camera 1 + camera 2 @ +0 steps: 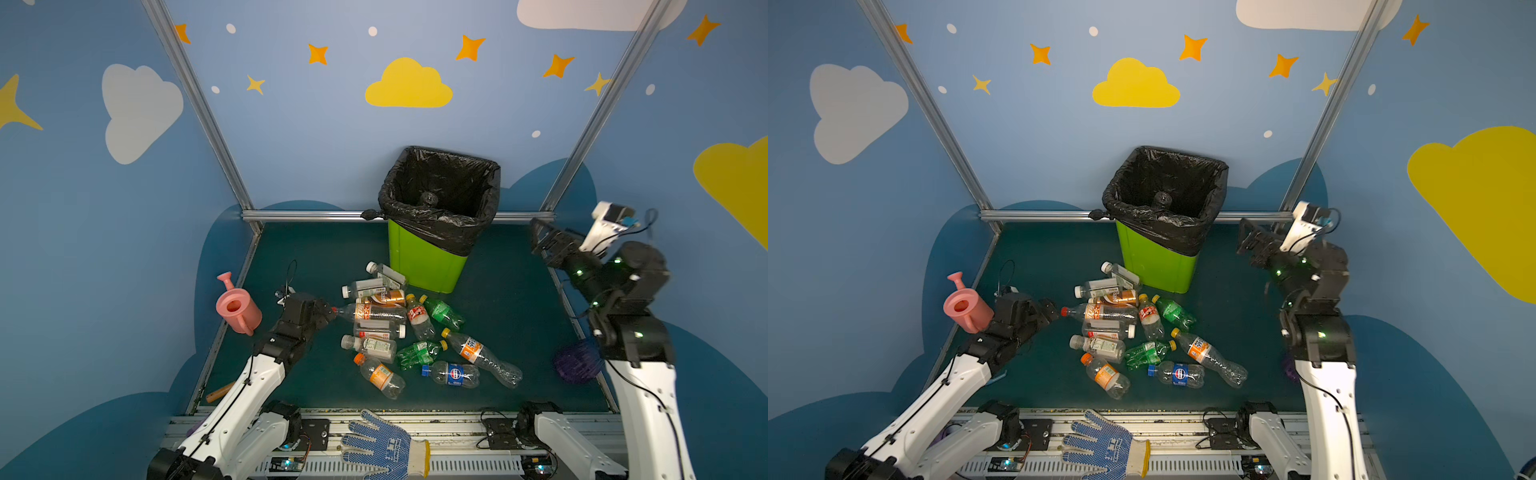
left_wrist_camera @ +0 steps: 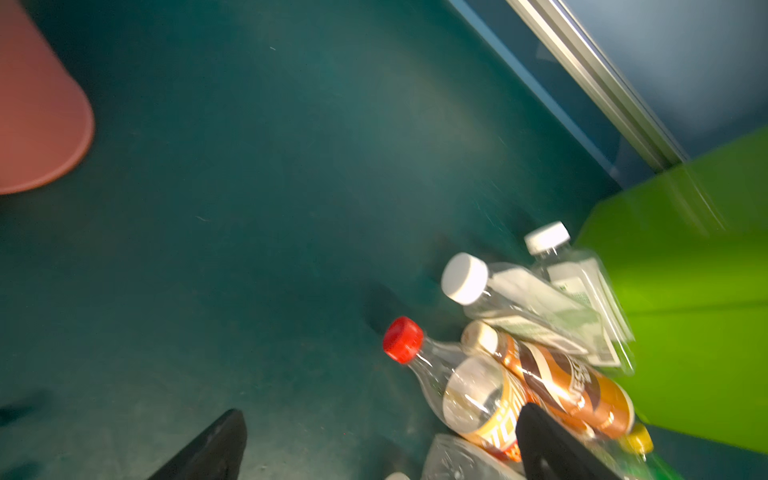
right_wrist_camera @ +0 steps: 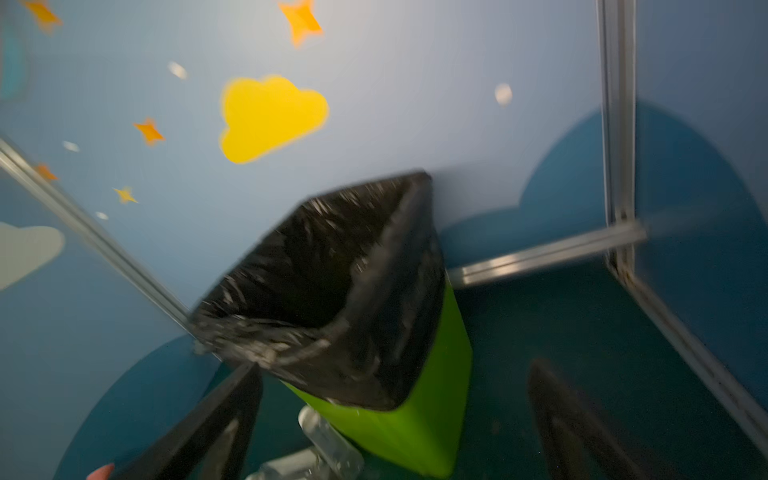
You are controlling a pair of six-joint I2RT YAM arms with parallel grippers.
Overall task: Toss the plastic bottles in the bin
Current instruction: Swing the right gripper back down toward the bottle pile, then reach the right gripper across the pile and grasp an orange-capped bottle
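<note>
Across both top views: plastic bottles (image 1: 399, 332) heaped on mat (image 1: 519, 311) just in front of green bin (image 1: 428, 266); left gripper (image 1: 328, 312) low at red-capped bottle (image 1: 365, 311); right gripper (image 1: 536, 237) raised beside green bin. Left wrist view: jaws apart, red-capped bottle just beside one finger. Right wrist view: jaws apart, facing green bin.

The left arm (image 1: 259, 376) and right arm (image 1: 642, 399) have smooth white shells on their long links and blocky black joints. A thin black cable (image 1: 648, 390) runs along each white link. Small green lights (image 1: 579, 272) dot the right arm's joints at three o'clock in both top views. Its wrist carries a white camera housing (image 1: 604, 226). The left pincer (image 2: 381, 411) and right pincer (image 3: 395, 368) have black wedge-shaped fingers.
</note>
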